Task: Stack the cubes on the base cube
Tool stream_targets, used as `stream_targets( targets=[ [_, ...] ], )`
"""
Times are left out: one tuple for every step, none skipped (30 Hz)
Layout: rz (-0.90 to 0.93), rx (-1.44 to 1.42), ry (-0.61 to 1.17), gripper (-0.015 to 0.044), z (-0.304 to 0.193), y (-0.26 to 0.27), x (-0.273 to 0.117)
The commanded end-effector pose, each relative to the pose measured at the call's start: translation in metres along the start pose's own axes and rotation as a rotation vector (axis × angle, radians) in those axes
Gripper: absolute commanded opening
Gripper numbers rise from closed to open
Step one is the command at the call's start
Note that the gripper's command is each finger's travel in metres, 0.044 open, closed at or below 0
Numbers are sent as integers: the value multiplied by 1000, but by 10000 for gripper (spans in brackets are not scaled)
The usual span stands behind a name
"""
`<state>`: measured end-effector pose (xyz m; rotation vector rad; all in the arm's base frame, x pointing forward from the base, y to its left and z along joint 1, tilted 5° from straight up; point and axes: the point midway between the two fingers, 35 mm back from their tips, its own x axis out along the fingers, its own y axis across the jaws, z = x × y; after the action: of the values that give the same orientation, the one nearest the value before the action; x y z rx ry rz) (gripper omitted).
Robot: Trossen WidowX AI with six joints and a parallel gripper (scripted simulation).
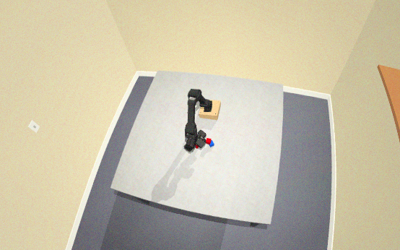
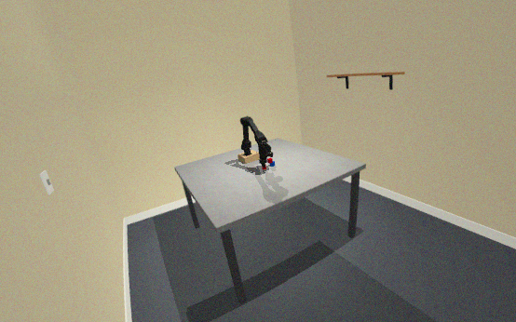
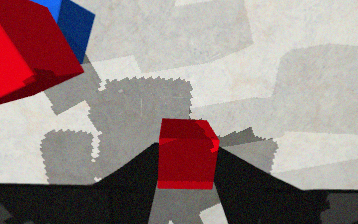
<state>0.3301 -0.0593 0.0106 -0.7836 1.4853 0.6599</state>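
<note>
The blue base cube (image 1: 211, 144) (image 2: 272, 164) (image 3: 77, 30) stands on the table. A red cube (image 1: 209, 141) (image 2: 270, 160) (image 3: 7, 55) sits on top of it, shifted toward one corner and covering part of it. My gripper (image 3: 185, 150) is shut on the other red cube (image 1: 196, 147) (image 2: 264, 167) (image 3: 185, 162), with one finger against each side. This held cube is low at the table, apart from the stack; whether it touches the table is not clear. The arm mostly hides it in the top and exterior views.
The arm's wooden mounting block (image 1: 213, 113) (image 2: 249, 158) stands farther back on the grey table (image 1: 245, 162) (image 2: 205, 186). In the wrist view the stack is at the upper left, close to my left finger's side. Arm shadows fall across the table.
</note>
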Motion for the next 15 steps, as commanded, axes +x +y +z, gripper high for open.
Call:
stream_targets(
  targets=[
    [-12, 5, -5, 105, 2, -4, -14],
    [-12, 5, -5, 105, 2, -4, -17],
    [-12, 5, -5, 105, 2, -4, -20],
    [-12, 5, -5, 105, 2, -4, -23],
    [-12, 5, -5, 105, 2, -4, -26],
    [-12, 5, -5, 105, 2, -5, -29],
    [-12, 5, -5, 105, 2, -5, -32],
    [-13, 5, -5, 105, 2, -5, -35],
    [-13, 5, -5, 105, 2, -5, -39],
    [-13, 5, -5, 105, 2, -5, -42],
    [-13, 5, -5, 105, 2, -5, -45],
    [-13, 5, -6, 105, 2, -5, -48],
    [-13, 5, -6, 105, 2, -4, -51],
    [-13, 5, -6, 105, 2, -4, -55],
    [-13, 5, -6, 105, 2, -4, -58]
  ],
)
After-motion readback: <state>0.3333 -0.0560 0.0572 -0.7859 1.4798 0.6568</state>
